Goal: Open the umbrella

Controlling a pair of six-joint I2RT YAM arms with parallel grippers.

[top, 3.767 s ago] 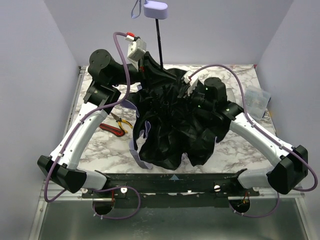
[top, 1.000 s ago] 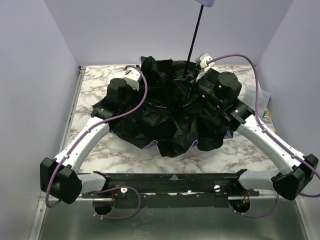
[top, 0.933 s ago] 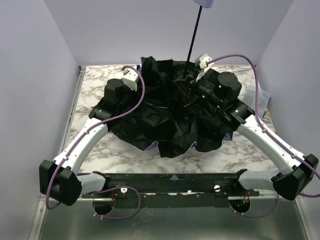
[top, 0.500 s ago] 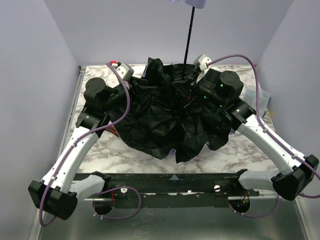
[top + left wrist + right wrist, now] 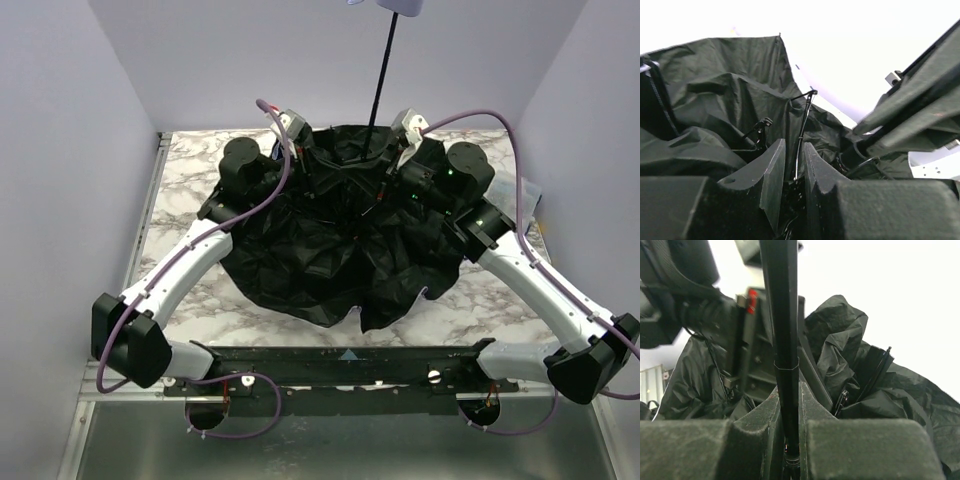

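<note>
The compact folding umbrella (image 5: 320, 260) with crumpled black inner fabric was held handle-up above the white-and-grey marble table (image 5: 180, 160), its canopy spread loosely between the 2 arms and sagging toward the near edge. Its thin black telescopic shaft (image 5: 379, 85) rose from the middle of the canopy, tilted a little to the right, up to the small lavender handle (image 5: 400, 5) at the top edge of the overhead view. The right gripper (image 5: 789, 390) was clamped on the shaft low down, just above the canopy, with 1 padded finger pressed against each side of it. The left gripper (image 5: 794, 150) was sunk into the far left folds of the fabric, its 2 fingers (image 5: 771, 185) standing a narrow slot apart with 1 thin black metal rib (image 5: 802, 125) running down between them; whether they actually pinched the rib or the fabric below could not be told.
</note>
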